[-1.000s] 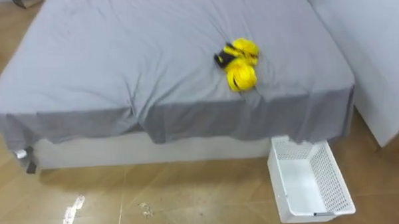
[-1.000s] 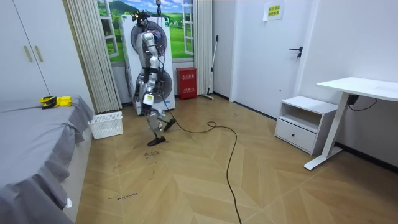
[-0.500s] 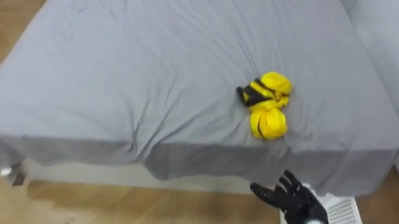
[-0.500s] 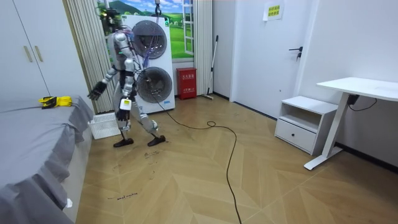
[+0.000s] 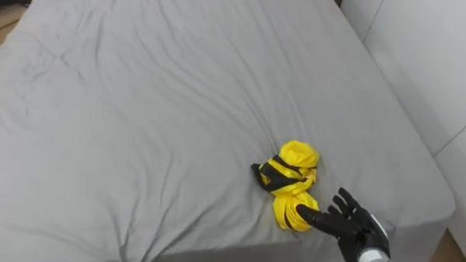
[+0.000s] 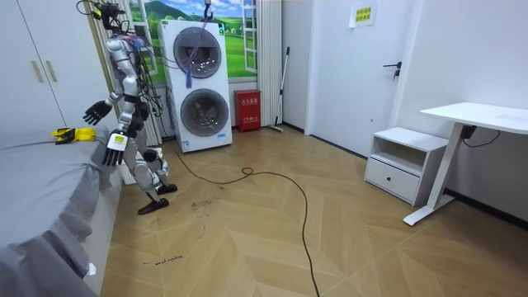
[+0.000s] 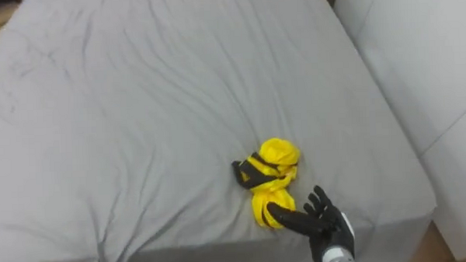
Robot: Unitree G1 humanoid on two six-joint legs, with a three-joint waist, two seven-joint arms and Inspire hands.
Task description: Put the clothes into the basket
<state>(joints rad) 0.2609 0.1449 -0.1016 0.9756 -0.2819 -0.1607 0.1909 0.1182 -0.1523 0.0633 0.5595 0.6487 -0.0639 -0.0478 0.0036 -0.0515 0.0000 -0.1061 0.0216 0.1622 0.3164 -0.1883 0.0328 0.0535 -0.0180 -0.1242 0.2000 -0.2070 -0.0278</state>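
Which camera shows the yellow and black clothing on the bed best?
The left eye view: the crumpled yellow and black clothing lies close on the grey bed. The right eye view matches; the room view shows a yellow speck.

Matt grey cloth, softly creased, covers the bed (image 5: 139,111). The yellow-and-black clothes (image 5: 291,183) look like thin cloth, perhaps slightly glossy. Wooden floor (image 6: 330,247), faintly shiny.

This is a bedroom in a home with a laundry corner. A bed (image 6: 41,190) under a grey sheet (image 5: 139,111) stands beside a white wardrobe (image 6: 41,66). Two stacked washing machines (image 6: 198,82), a white desk (image 6: 483,114) and a low cabinet (image 6: 400,165) stand on a wooden floor (image 6: 272,247).
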